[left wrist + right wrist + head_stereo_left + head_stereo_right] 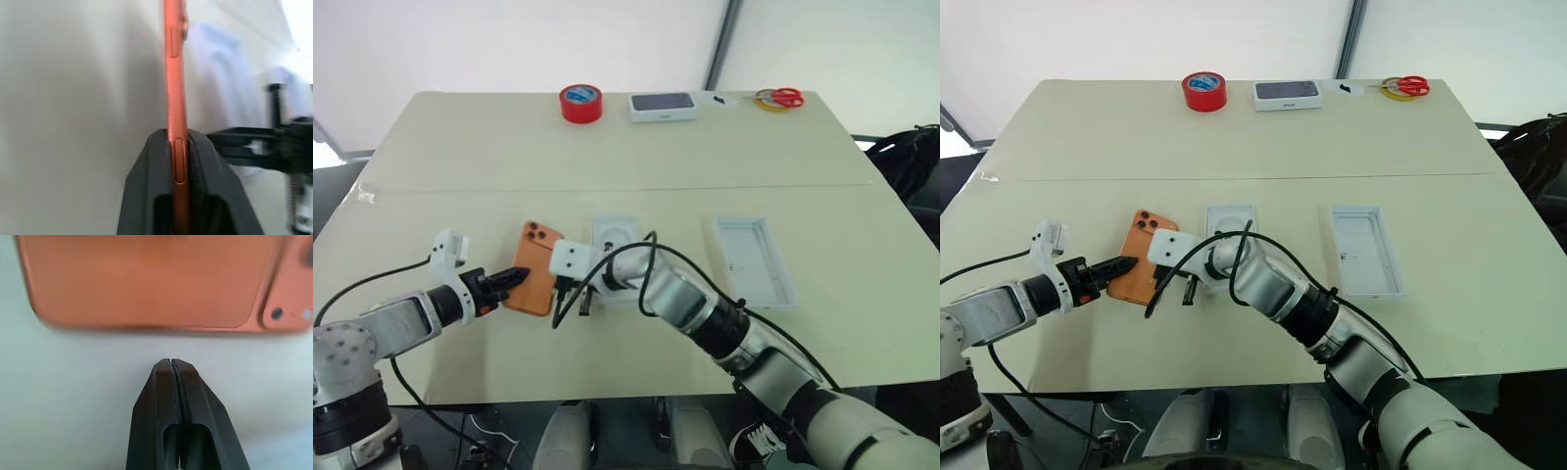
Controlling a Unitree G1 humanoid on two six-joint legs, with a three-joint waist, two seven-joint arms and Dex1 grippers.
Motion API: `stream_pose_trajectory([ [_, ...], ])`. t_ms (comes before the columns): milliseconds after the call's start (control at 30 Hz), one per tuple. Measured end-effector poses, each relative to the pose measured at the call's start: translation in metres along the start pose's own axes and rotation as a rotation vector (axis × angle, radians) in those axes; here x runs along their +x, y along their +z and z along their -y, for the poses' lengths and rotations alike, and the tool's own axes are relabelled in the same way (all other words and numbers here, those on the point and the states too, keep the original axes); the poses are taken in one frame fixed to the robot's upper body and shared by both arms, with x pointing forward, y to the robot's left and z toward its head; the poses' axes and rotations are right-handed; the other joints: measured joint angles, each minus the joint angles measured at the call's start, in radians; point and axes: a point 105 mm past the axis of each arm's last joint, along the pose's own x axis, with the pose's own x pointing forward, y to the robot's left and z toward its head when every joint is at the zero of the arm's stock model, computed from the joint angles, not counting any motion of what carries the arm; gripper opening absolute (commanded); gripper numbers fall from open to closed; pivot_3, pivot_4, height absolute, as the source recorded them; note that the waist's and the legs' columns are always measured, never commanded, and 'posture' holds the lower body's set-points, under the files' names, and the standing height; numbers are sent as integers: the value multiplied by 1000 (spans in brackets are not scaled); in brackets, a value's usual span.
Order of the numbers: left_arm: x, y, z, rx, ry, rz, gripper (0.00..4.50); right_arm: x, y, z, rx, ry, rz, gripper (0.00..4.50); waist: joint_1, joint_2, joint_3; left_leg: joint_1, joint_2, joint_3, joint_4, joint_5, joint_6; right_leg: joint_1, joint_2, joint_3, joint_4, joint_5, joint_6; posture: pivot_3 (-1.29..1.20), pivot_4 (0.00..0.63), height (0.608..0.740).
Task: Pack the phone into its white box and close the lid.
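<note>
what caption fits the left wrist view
Left gripper shut on the flat orange smartphone's edge.

Pretty bright and even in here, soft daylight off the white walls, so shadows on the table (460, 147) are faint. Up close the phone (146, 279) goes soft and blurry, and the far background blows out to white glare.

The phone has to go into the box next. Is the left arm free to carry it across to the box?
Probably not directly: the left pincer grips the phone, but the right pincer and its arm lie between it and the box.
</note>
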Motion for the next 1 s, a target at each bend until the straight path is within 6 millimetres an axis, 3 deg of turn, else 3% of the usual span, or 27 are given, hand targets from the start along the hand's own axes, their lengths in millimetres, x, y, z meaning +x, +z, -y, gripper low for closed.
stream_pose_trajectory([
  [233,-4,-4,-3,-111,-2,71,19,-38,3,23,-30,-75,87,0,3,0,0,0,0,0,-1,0,0,0,0,0,-1,0,0,0,150,732],
  [433,0,10,3,-249,-24,207,19,-76,4,40,8,-113,218,0,9,-1,1,-1,0,0,-1,0,0,0,-1,0,-2,0,0,0,150,732],
  [633,36,12,50,-370,-154,242,19,-127,-23,60,43,-134,281,0,30,-2,1,-2,-2,1,0,-1,2,2,-2,0,-4,0,0,0,150,732],
  [867,75,-16,86,-433,-206,139,19,-155,-61,62,131,-147,250,0,28,-2,1,-1,0,2,0,0,2,2,1,1,-4,0,0,0,150,732],
  [1000,89,-27,90,-459,-190,107,19,-161,-75,58,184,-153,249,0,27,-2,1,-1,0,2,2,0,2,2,2,1,-4,0,0,0,150,732],
])
